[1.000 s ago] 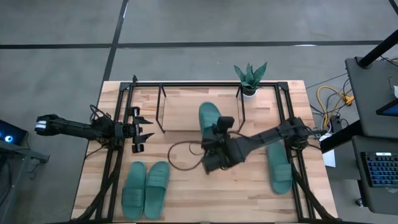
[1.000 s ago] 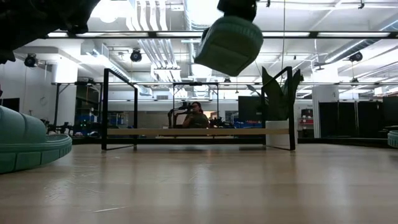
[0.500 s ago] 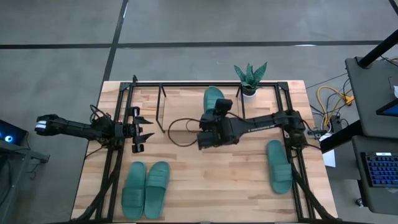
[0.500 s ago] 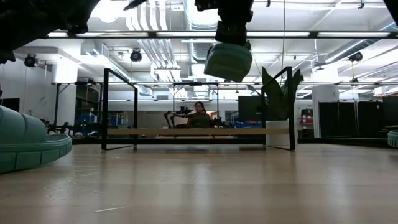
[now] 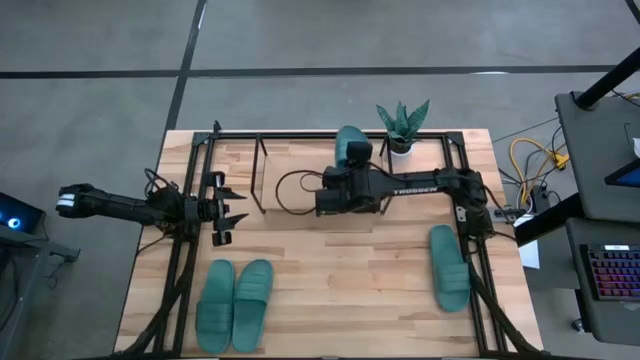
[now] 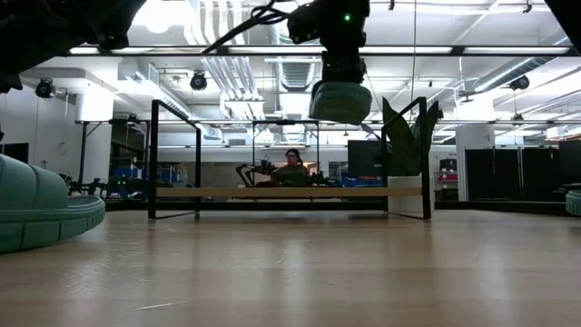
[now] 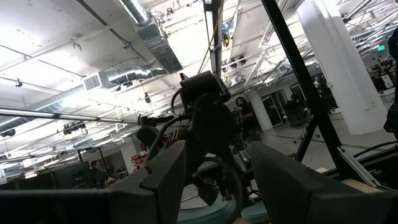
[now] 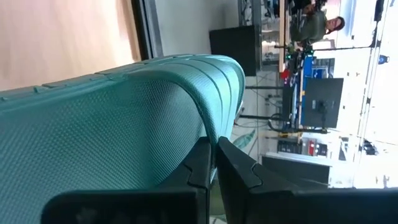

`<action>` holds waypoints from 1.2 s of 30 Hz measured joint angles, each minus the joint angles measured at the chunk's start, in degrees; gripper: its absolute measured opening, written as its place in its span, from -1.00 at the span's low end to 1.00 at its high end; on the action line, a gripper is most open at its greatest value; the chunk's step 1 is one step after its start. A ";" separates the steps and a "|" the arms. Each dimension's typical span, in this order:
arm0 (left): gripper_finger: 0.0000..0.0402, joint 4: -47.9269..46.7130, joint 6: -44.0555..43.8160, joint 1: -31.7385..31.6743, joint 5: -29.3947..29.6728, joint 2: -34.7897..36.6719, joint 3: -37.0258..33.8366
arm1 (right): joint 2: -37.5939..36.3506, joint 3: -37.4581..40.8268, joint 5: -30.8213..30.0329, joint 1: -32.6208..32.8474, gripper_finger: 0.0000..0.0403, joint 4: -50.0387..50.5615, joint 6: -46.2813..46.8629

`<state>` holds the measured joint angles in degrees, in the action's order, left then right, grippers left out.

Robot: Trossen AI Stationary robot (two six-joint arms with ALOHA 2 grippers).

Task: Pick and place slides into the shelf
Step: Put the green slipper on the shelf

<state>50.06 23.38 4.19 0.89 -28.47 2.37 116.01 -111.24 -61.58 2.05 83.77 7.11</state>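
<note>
My right gripper (image 5: 350,172) is shut on a teal slide (image 5: 352,148) and holds it in the air over the right part of the shelf (image 6: 290,192), close to the table's far edge. In the low view the slide (image 6: 340,100) hangs above the shelf's board. Two more slides (image 5: 233,303) lie side by side, soles down, at the front left. Another slide (image 5: 450,266) lies at the right edge. My left gripper (image 5: 226,210) waits open at the table's left, holding nothing. My right gripper pinches the edge of the slide's wide strap (image 8: 208,127) between its two fingers (image 8: 200,163). The fingers slant down toward the far edge. The slide hangs below the gripper, lifted clear of both the table and the shelf.
A spiky green potted plant (image 5: 402,125) stands at the far edge, just right of the held slide. The black frame's rails (image 5: 180,270) run along both sides of the table. Bare wood lies in the table's middle (image 5: 340,270). A person (image 6: 292,168) sits in the room beyond.
My right gripper has swung from the table's middle toward the far edge, carrying the slide over the shelf. It has rolled on the way, so the slide now points at the far edge. The slide has stayed clear of the table.
</note>
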 joint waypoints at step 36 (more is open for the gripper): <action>-0.17 0.00 0.02 0.02 0.02 0.00 0.00 | 0.00 2.28 0.25 -9.56 -0.95 -4.86 -15.58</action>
<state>50.06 23.40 4.21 0.91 -28.47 2.37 116.01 -108.96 -61.33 -7.51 78.91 -8.47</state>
